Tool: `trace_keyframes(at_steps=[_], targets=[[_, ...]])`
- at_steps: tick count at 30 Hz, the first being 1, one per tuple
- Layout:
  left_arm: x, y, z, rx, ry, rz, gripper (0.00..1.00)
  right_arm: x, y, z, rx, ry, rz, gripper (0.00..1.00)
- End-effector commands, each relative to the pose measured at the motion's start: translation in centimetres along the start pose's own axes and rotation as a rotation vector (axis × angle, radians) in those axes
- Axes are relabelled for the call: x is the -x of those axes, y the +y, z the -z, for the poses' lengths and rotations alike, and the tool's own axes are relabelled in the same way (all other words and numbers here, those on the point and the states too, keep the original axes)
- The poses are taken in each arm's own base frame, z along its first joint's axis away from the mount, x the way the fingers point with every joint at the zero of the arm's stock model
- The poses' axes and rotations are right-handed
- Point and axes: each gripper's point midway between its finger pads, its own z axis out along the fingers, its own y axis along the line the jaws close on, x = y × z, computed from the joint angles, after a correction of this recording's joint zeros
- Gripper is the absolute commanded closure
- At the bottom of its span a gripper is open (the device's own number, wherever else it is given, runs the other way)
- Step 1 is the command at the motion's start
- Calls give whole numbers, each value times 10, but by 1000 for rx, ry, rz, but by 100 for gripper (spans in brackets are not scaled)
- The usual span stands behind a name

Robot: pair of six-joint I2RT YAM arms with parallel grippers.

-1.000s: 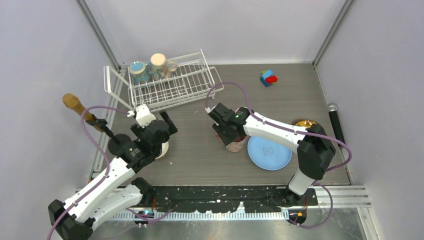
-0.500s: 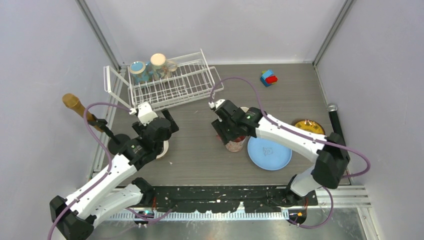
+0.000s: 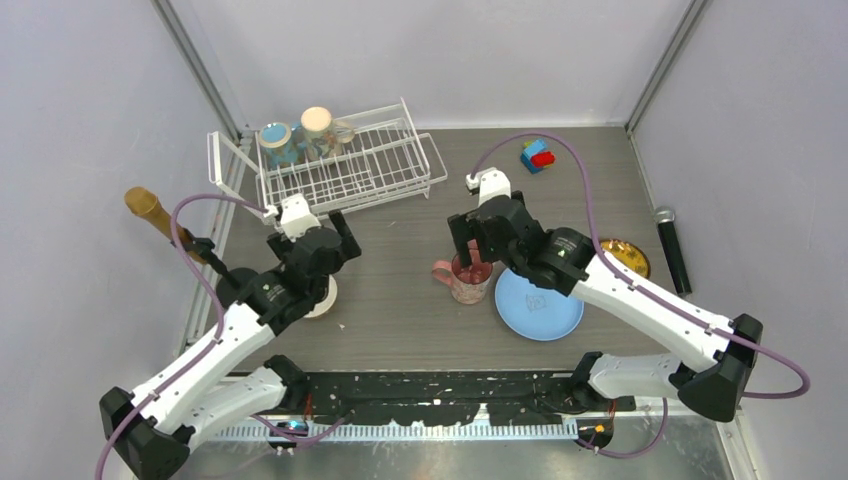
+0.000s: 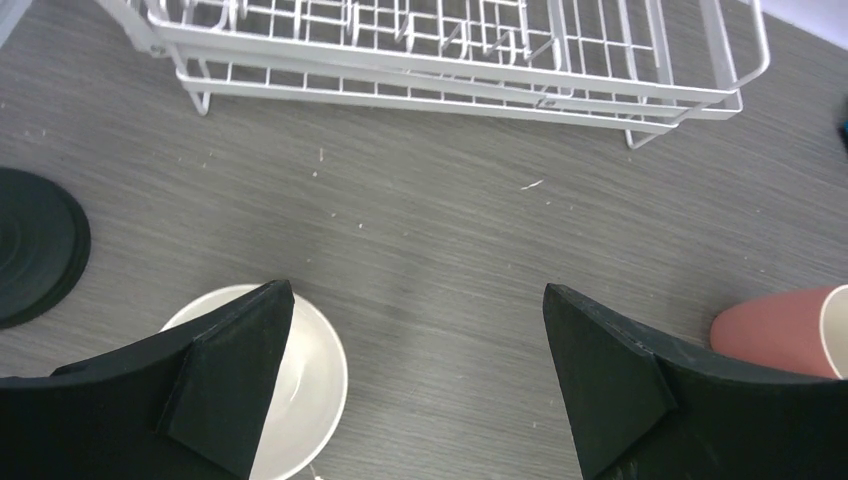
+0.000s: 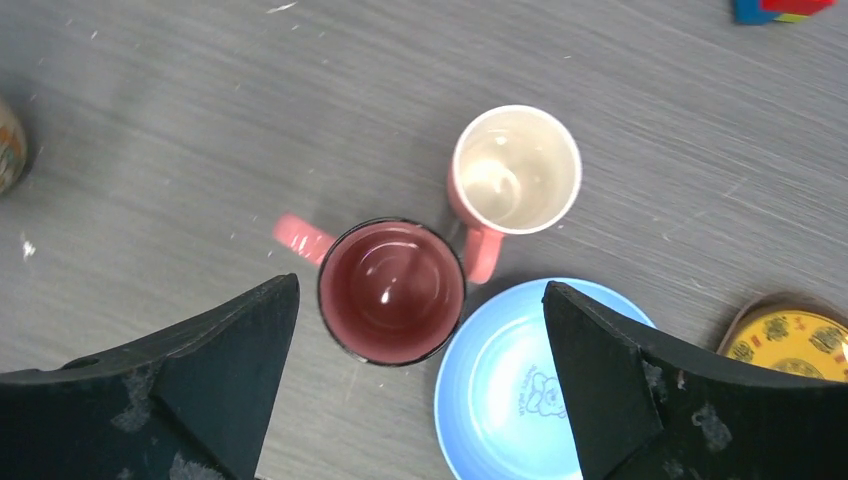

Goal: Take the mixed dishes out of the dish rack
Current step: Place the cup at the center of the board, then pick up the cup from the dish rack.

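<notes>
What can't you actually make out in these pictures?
Overhead view: the right arm largely hides the white-lined pink mug.
Left wrist view: a black finger covers part of the bowl.
Right wrist view: the frame edge cuts off the yellow plate.

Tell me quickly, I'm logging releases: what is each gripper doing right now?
Left gripper: open, holding nothing.
Right gripper: open, holding nothing, over a pink mug.

Top camera looks down over the table [image 3: 400,300]; both wrist cameras look down closely, sharing one pink mug [image 4: 770,330].
</notes>
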Motion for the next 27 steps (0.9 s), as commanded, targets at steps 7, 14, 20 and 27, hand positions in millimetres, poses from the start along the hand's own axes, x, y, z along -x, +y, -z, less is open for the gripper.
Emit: trace_keyframes(at_steps=[7,14,20,27], targets=[[47,-77,-22,-188,-15,-151,0,7,-78,-5,-238,-88,-334,0],[72,-99,-88,-172,19,-201,1,-6,-114,4,-322,-116,-409,0],[107,-101,-127,-125,-16,-236,1,-14,-128,9,-393,-128,-398,0],[141,-88,-164,7,-72,-290,1,-15,-127,4,-387,-111,-384,0]])
